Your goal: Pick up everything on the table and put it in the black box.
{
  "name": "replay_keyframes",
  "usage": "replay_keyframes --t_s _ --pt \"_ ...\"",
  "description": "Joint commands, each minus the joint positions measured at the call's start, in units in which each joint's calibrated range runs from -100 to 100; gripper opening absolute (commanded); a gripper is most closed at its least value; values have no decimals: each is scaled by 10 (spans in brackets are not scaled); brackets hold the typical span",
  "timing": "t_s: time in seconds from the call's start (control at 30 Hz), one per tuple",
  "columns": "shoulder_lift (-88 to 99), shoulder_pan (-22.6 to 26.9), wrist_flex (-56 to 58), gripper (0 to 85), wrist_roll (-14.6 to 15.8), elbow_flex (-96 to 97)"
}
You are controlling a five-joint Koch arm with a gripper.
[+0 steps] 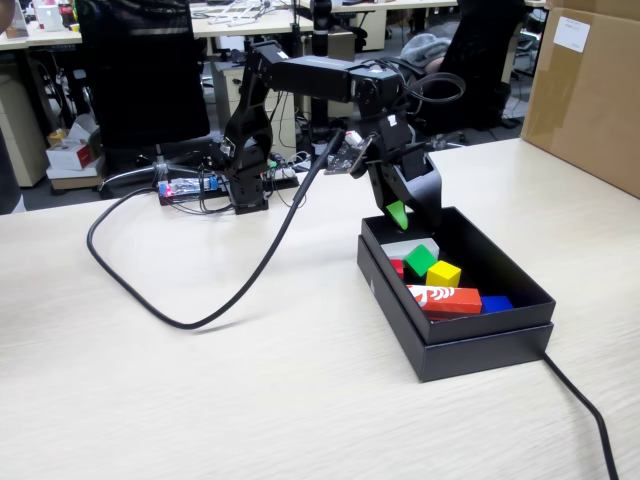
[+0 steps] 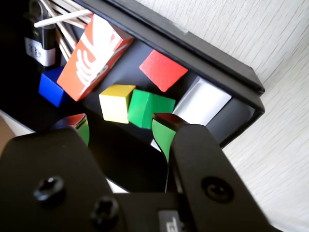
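So, fixed view first: arm is folded up and over from its base at the table's far edge, forearm roughly level, wrist bent straight down. Gripper (image 1: 400, 215) hangs over the far end of the black box (image 1: 470, 345), tips at about rim height, nothing between them. Green cube (image 1: 420, 260) and yellow cube (image 1: 443, 273) sit touching on the box floor; red cube (image 1: 397, 267) is just left of the green one, against the left wall, mostly hidden by the rim. Red-and-white carton (image 1: 445, 298) lies across the near end with the blue block (image 1: 495, 303) at its right end. Table (image 1: 200, 390) is wide open left of and in front of the box; a black cable (image 1: 180, 318) loops across the left part, another runs off the box's near right corner. Brown carton (image 1: 585, 90) stands well apart at the far right.

Wrist view: jaws parted, released, green pads visible, open gap between them holding nothing. Below the gap, yellow cube (image 2: 116, 102) and green cube (image 2: 149, 108) side by side, touching. Red cube (image 2: 163, 69) lies just beyond, near the box wall (image 2: 207, 58). White block (image 2: 203, 101) lies to the right of the green cube, toward the corner. Carton (image 2: 94, 55) leans tilted at upper left, blue block (image 2: 52, 87) beside it. Bare box floor remains directly under the jaws.
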State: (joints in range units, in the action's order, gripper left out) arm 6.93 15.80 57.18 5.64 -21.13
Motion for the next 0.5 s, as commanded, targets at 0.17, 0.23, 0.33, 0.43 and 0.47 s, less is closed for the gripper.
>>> replay_keyframes --t_s 0.17,0.23,0.33,0.43,0.47 --pt "168 -41 -62 394 -32 42" --pt "216 -61 -108 394 -50 91" --pt "272 -95 -167 392 -72 156" --pt "329 -132 -193 394 -94 232" --pt "342 -139 -195 394 -97 255"
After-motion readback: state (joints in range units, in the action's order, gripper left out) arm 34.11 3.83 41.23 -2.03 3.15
